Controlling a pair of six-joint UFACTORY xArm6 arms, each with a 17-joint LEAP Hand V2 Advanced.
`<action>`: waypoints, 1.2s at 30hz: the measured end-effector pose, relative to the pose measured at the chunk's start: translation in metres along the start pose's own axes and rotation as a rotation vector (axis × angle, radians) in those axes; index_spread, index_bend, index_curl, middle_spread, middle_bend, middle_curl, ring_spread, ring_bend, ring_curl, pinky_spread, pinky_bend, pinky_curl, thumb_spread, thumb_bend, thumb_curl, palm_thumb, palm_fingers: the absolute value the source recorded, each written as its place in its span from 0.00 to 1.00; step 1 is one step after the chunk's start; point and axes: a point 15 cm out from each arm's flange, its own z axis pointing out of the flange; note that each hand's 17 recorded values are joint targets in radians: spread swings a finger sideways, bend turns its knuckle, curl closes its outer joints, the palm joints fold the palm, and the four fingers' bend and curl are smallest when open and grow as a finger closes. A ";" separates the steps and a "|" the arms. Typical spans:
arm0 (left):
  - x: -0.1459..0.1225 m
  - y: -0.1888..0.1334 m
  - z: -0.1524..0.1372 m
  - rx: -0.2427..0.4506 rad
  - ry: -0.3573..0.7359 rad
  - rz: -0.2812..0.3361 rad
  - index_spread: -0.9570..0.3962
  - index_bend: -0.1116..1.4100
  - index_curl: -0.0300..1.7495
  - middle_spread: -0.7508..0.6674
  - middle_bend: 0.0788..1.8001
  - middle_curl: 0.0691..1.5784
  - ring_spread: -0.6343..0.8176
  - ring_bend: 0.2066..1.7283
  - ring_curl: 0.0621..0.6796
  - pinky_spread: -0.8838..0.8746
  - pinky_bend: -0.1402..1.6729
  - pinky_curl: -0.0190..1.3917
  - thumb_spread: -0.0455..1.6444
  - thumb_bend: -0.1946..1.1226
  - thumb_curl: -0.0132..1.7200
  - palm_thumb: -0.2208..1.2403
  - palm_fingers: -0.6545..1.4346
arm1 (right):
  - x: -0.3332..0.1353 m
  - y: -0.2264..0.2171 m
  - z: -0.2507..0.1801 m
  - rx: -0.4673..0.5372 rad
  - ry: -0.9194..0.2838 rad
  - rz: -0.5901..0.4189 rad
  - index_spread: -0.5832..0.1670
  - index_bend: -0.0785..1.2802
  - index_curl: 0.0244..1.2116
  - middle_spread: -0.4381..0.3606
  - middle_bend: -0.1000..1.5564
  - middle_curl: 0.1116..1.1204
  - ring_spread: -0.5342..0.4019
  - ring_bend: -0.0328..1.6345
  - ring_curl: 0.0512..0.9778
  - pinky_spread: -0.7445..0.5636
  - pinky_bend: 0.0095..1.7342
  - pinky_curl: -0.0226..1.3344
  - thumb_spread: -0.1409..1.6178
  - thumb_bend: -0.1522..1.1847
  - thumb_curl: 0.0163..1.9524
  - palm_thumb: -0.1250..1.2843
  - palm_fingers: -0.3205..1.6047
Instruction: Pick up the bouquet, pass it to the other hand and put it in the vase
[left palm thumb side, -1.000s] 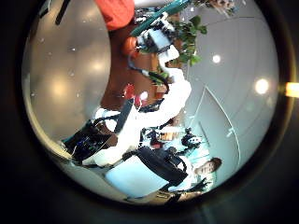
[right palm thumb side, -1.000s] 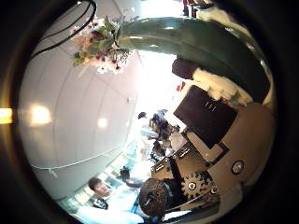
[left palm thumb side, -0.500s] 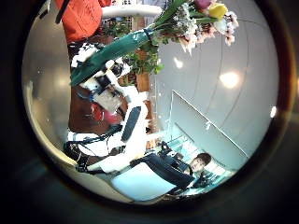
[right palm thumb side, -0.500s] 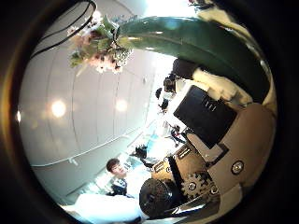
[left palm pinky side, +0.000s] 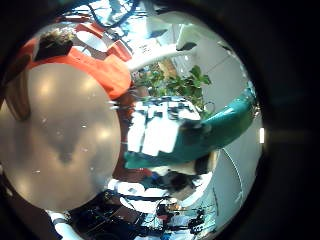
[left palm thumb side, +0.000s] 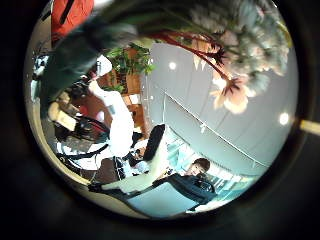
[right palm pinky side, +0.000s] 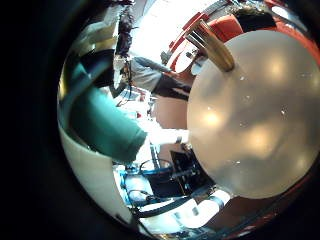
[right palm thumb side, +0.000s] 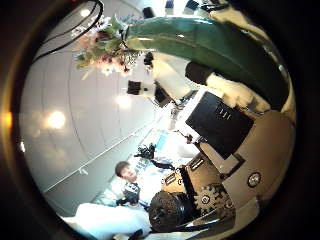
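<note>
The bouquet's wrapped stem (right palm thumb side: 215, 45) lies across my right hand's (right palm thumb side: 225, 130) fingers, with the flowers (right palm thumb side: 105, 45) sticking out past them. In the left little finger side view, my right hand (left palm pinky side: 160, 135) is curled round the wrap (left palm pinky side: 220, 125). The flowers (left palm thumb side: 235, 60) fill much of the left thumb side view, close to my left palm, and the wrap (left palm thumb side: 80, 55) runs off toward the right arm (left palm thumb side: 110, 120). My left hand (right palm thumb side: 158, 85) shows small beside the wrap, with no fingers round it. A tall narrow vessel (right palm pinky side: 210, 45), perhaps the vase, stands on the round table.
A round table top (right palm pinky side: 255, 110) lies below both hands (left palm pinky side: 60, 130). A leafy potted plant (left palm pinky side: 175, 85) stands behind the bouquet.
My left palm has closed in on the bouquet: its flowers went from small and distant to filling the thumb side view. My left hand now appears next to the wrap in the right thumb side view.
</note>
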 end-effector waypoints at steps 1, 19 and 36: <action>0.000 0.000 0.000 0.000 0.000 0.000 0.86 0.18 0.19 0.79 0.10 0.20 0.81 0.22 0.24 0.78 0.20 0.23 0.60 0.13 0.20 0.35 0.42 | 0.001 0.000 0.003 -0.010 0.004 0.004 0.52 0.98 0.63 0.43 0.92 0.57 0.37 0.89 0.70 0.42 0.71 0.69 0.56 0.11 0.63 0.89 0.76; -0.013 -0.007 0.010 -0.056 0.036 -0.133 0.49 0.30 0.26 0.29 0.45 0.44 0.17 0.65 0.62 0.28 0.62 0.45 0.59 0.22 0.28 0.73 0.92 | 0.016 -0.006 0.021 -0.047 0.032 0.025 0.53 0.98 0.63 0.43 0.92 0.57 0.36 0.88 0.72 0.41 0.69 0.73 0.58 0.11 0.66 0.88 0.76; 0.044 -0.025 -0.019 0.075 -0.033 0.104 0.25 0.62 0.52 0.17 0.63 0.59 0.16 0.87 0.83 0.20 0.77 0.65 0.65 0.26 0.41 0.87 0.81 | 0.050 -0.004 -0.007 0.069 0.031 0.111 0.36 0.50 0.51 0.41 0.67 0.46 0.36 0.78 0.62 0.32 0.59 0.63 0.64 0.09 0.45 0.65 0.25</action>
